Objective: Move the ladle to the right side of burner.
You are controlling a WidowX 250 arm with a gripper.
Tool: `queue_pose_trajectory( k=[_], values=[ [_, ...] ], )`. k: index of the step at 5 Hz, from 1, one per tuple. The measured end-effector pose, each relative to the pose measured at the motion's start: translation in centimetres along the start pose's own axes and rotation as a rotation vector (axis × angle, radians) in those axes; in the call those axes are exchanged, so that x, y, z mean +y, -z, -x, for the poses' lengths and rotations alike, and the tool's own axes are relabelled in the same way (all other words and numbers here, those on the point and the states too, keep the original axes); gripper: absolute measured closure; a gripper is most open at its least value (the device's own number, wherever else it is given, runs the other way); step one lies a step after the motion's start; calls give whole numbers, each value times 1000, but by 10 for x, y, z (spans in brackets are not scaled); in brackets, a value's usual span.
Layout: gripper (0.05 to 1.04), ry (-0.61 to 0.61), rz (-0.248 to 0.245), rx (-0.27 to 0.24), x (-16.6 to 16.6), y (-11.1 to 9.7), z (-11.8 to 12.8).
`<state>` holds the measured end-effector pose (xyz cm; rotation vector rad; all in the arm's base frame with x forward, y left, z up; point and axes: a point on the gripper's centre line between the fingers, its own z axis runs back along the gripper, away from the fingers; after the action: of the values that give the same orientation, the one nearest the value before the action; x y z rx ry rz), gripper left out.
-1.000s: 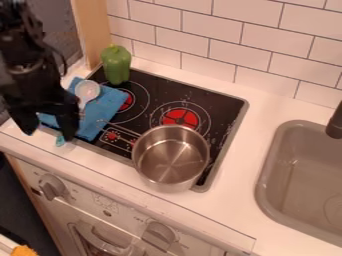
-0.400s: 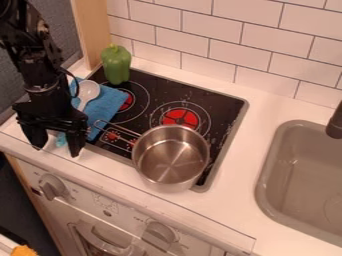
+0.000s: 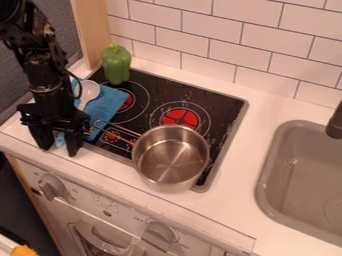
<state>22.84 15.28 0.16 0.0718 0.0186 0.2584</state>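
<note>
The black gripper (image 3: 59, 152) hangs over the front left counter edge. Its two fingertips stand apart, so it is open, with the ladle's turquoise handle end showing between them. The ladle (image 3: 89, 90) lies with its pale bowl on the blue cloth (image 3: 107, 107), the handle pointing toward the front; the gripper hides part of the handle. Right of the cloth is the cooktop's burner (image 3: 180, 118), with a red centre.
A steel pot (image 3: 171, 156) sits at the cooktop's front right, its wire handle pointing back left toward the cloth. A green pepper (image 3: 116, 65) stands at the back left corner. The grey sink (image 3: 268, 170) is at the right.
The gripper has come forward and slightly right, down to the ladle's handle end. Since the middle frame its fingers have drawn closer together, still with a gap.
</note>
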Motion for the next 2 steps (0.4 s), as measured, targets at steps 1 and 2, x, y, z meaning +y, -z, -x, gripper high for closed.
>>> queue_pose_trajectory(
  k=[1, 2],
  values=[
    [678, 9, 1, 1, -3, -2, -1],
    [748, 14, 2, -5, -9, -10, 3]
  ],
)
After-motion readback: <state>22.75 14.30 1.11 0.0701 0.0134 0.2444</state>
